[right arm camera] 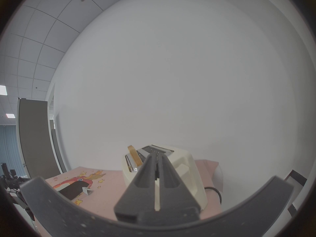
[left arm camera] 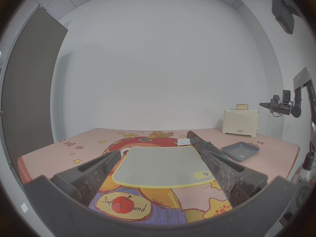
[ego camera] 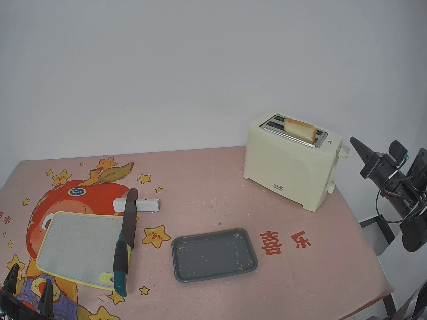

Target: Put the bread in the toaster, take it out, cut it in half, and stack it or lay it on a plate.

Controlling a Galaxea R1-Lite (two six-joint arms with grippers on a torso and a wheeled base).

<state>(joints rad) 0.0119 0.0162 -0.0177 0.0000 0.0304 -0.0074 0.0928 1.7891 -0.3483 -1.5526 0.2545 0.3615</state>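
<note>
Head view: bread (ego camera: 300, 130) upright in toaster (ego camera: 289, 165) slot; R fingers (ego camera: 362, 150) closed, empty, near toaster; L fingers (left arm camera: 93, 171) wide apart, empty.

Bread slice (ego camera: 300, 130) poking up out of the cream toaster (ego camera: 289, 165). Grey plate (ego camera: 214, 254) sits flat nearby, knife (ego camera: 124, 241) lying along the cutting board (ego camera: 75, 245)'s edge.

right arm (ego camera: 411, 232) at 3 o'clock is chunky black, loose cable (ego camera: 378, 205), teal plug (ego camera: 405, 157). left gripper (left arm camera: 160, 153) and right gripper (right arm camera: 156, 157): dark grey wedges.
</note>
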